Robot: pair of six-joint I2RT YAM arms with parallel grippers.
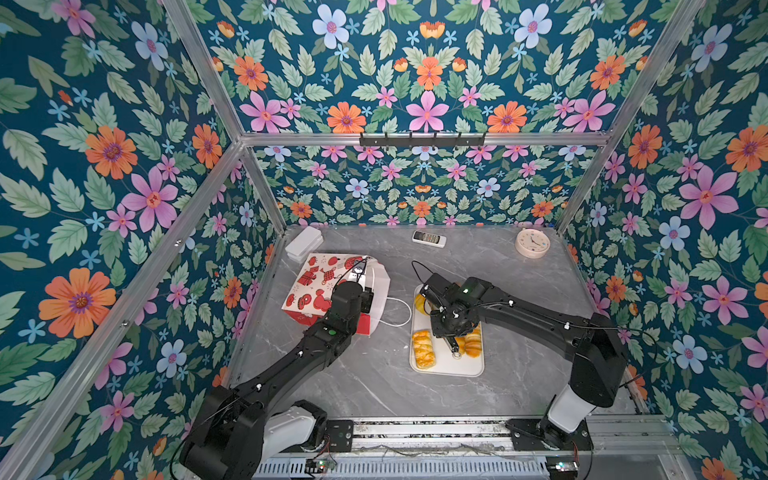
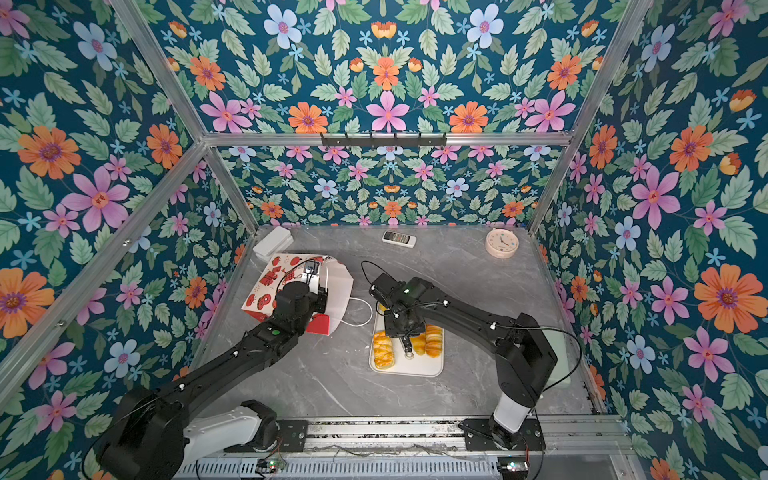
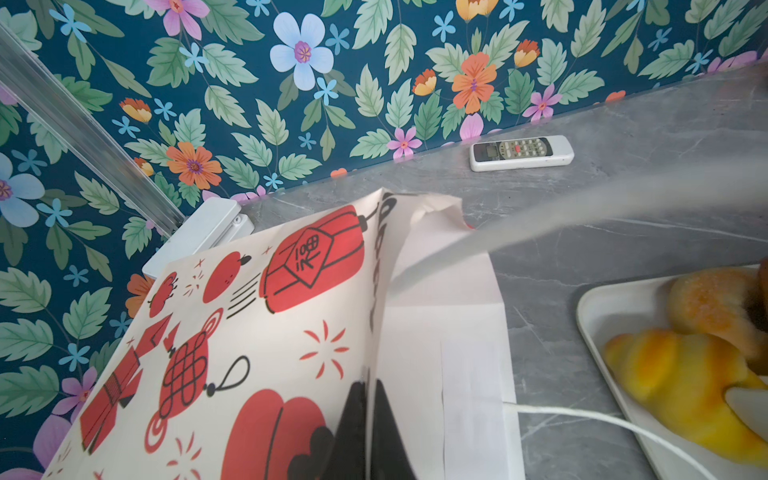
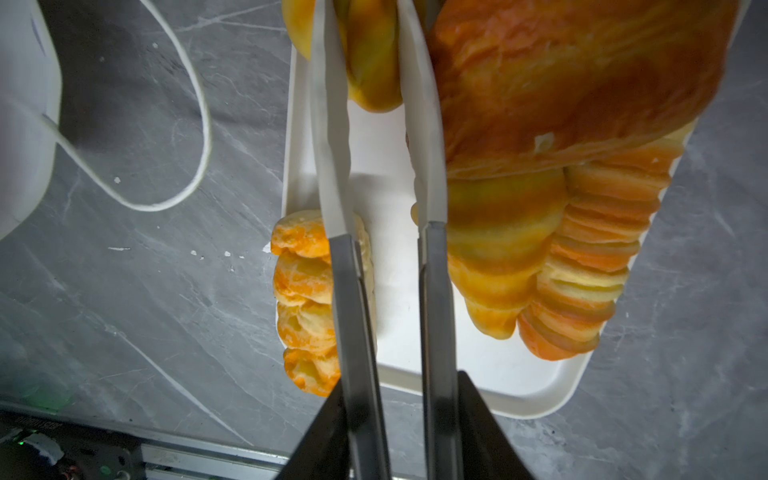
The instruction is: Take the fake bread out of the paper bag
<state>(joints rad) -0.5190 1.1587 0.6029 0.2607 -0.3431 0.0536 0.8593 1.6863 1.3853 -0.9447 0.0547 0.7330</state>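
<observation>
Remote (image 1: 429, 239), clock (image 1: 532, 243), white box (image 1: 304, 243) and tray (image 1: 446, 368) on table (image 1: 519, 374).

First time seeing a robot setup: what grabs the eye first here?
The loud floral wallpaper covering the walls. Then, mid-table, a white tray of glossy golden fake bread beneath the right arm, and on the left a red-and-white paper bag pinched by the left claw.

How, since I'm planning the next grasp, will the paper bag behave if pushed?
Probably floppy: the paper bag has a creased, bent rim. Likely light and easy to slide, being thin paper that the left gripper pinches by one wall. Its loose cord handle may snag.
</observation>
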